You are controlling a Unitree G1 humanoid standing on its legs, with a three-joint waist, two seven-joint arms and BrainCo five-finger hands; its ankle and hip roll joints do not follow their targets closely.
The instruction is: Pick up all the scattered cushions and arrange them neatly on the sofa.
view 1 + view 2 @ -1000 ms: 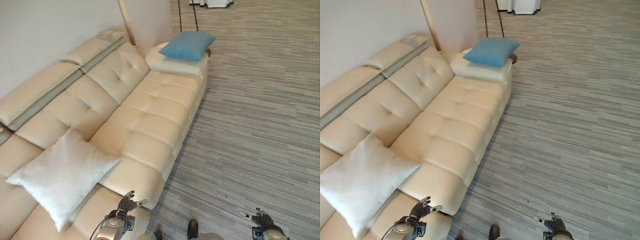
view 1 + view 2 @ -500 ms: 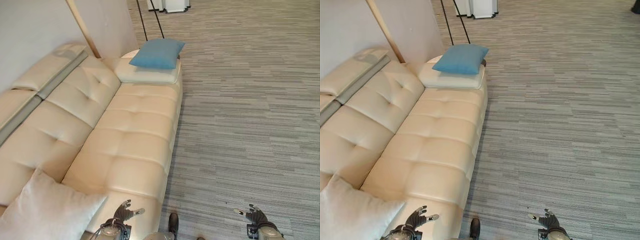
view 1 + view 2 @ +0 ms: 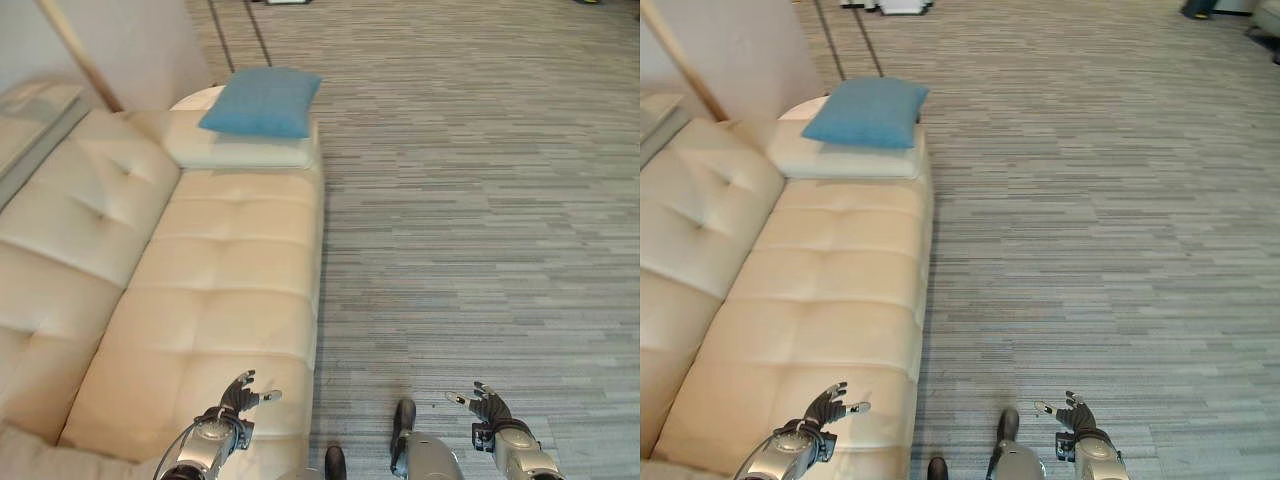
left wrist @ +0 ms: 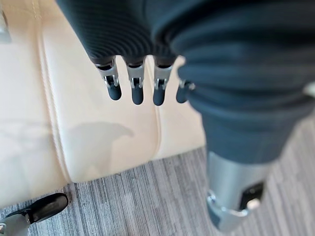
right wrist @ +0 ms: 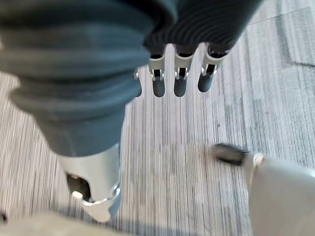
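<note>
Looking at the blue cushion (image 3: 260, 101): it lies flat on the far armrest pad (image 3: 240, 152) of the sofa (image 3: 200, 300), square-ish, its slightly longer side running across the sofa's width, already on the furniture but stacked at the end, not arranged on the seat. A pale corner at the near-left edge of the left eye view looks like another cushion, too little showing to be sure. No cushion visible on the floor (image 3: 480, 200). Both hands are low and near the body, well apart from the blue cushion, which lies ahead and to the left. left hand (image 3: 238, 397) hovers over the near front edge of the seat, fingers spread and relaxed, holding nothing. right hand (image 3: 484, 405) hangs over the floor, fingers likewise loose and empty. Judgement: left arm is on the sofa side so it's the nearer one for any reach, but the robot needs to close the gap along the sofa first
</note>
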